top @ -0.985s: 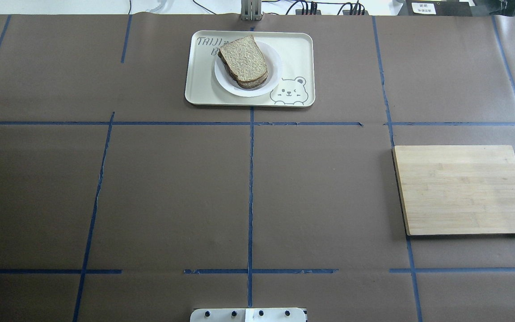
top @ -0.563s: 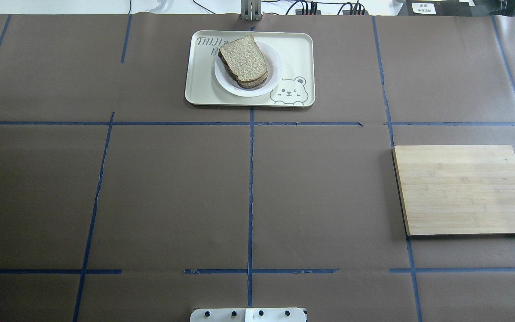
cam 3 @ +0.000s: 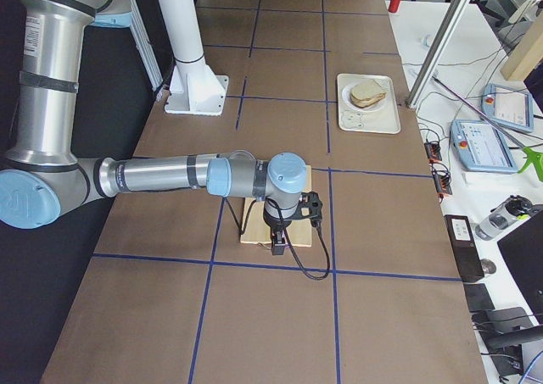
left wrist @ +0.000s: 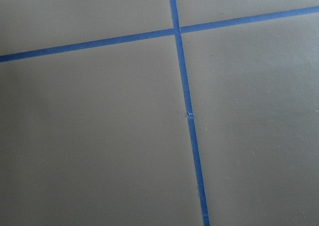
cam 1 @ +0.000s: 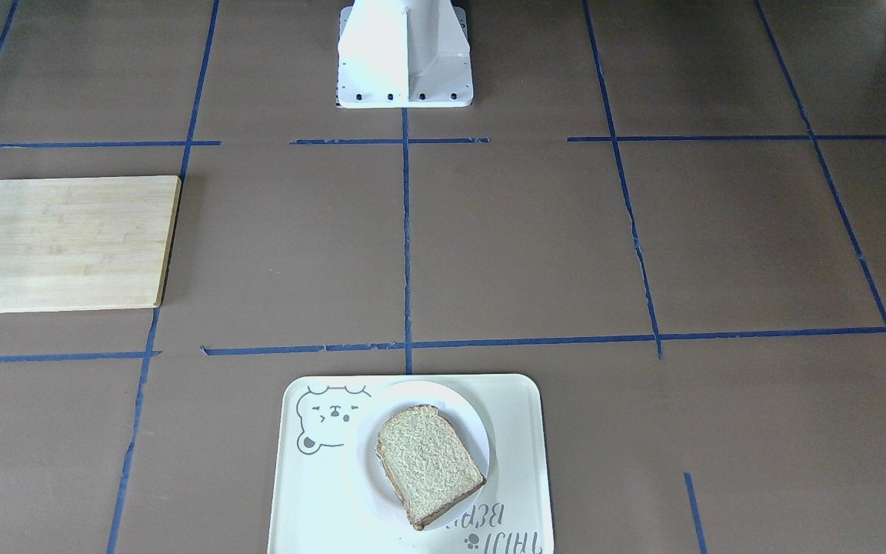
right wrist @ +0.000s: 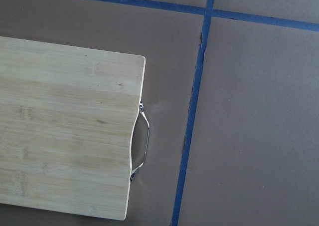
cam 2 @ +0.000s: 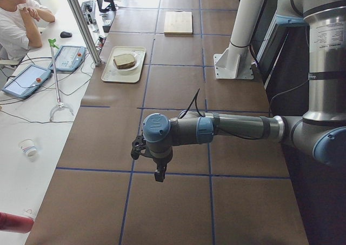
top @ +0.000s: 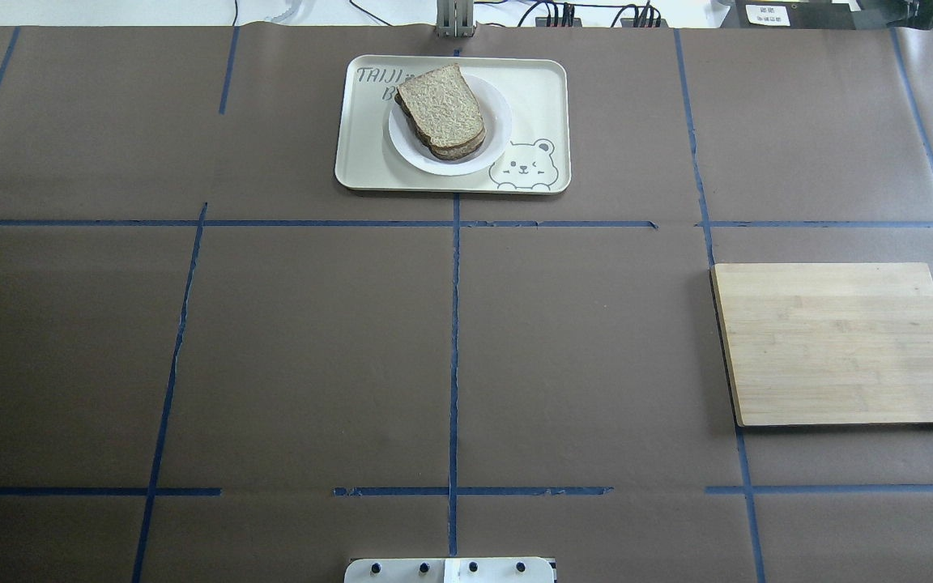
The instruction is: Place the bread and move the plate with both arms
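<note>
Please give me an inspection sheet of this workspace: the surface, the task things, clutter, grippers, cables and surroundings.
Surface: brown paper cover with a blue tape grid.
Job's things: bread is stacked on the plate, which sits on the bear-print tray.
Clutter: wooden board on the robot's right.
Grippers: left gripper hangs over the tape grid and right gripper over the wooden board; whether open or shut cannot be told.
Cables: black cable loops from the right wrist; second cable arches over the left wrist.
Surroundings: seated person and teach pendants beside the table.
</note>
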Available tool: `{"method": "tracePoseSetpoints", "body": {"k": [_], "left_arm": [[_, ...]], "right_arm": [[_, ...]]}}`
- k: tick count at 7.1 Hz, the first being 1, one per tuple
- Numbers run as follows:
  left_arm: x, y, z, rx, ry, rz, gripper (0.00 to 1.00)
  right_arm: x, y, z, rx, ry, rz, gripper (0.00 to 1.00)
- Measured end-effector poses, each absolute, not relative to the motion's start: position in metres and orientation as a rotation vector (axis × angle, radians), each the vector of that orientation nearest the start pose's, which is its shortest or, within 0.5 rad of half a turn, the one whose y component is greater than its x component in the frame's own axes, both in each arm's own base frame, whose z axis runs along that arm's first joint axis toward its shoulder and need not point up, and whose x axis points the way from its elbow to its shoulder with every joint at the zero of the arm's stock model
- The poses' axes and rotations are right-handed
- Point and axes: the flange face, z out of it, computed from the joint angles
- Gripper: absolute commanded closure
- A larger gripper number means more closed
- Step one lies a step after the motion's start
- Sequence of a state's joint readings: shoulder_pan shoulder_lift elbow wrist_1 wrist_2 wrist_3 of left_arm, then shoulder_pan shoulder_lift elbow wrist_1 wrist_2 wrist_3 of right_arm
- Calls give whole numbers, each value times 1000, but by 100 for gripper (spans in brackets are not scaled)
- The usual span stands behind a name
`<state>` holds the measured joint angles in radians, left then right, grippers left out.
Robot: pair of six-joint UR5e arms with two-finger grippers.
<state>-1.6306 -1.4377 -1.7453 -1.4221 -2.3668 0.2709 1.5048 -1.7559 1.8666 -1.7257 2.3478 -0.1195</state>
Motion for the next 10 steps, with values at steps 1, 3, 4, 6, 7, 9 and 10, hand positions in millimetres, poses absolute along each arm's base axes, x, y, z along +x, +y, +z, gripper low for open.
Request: {"method": "tracePoseSetpoints", "body": {"k": [1, 3, 4, 6, 7, 9, 10], "left_arm": [[-87, -421, 650, 32, 800, 158, 0], [-87, -421, 650, 35, 797, 159, 0], [-87, -422, 650, 35, 798, 159, 0], [-87, -424, 649, 33, 795, 154, 0], [-87, -424, 650, 31, 795, 153, 0], [-87, -425, 648, 34, 793, 156, 0], [-87, -426, 647, 37, 791, 159, 0]], "right_arm": [[36, -411, 612, -21, -779, -159, 0], [36, -411, 613, -24, -778, -157, 0], [37, -411, 614, -26, -777, -156, 0], [40, -410, 618, -32, -773, -144, 0], [47, -409, 620, -29, -773, -127, 0], [55, -408, 623, -27, -773, -105, 0], [56, -407, 627, -34, -774, -99, 0]]}}
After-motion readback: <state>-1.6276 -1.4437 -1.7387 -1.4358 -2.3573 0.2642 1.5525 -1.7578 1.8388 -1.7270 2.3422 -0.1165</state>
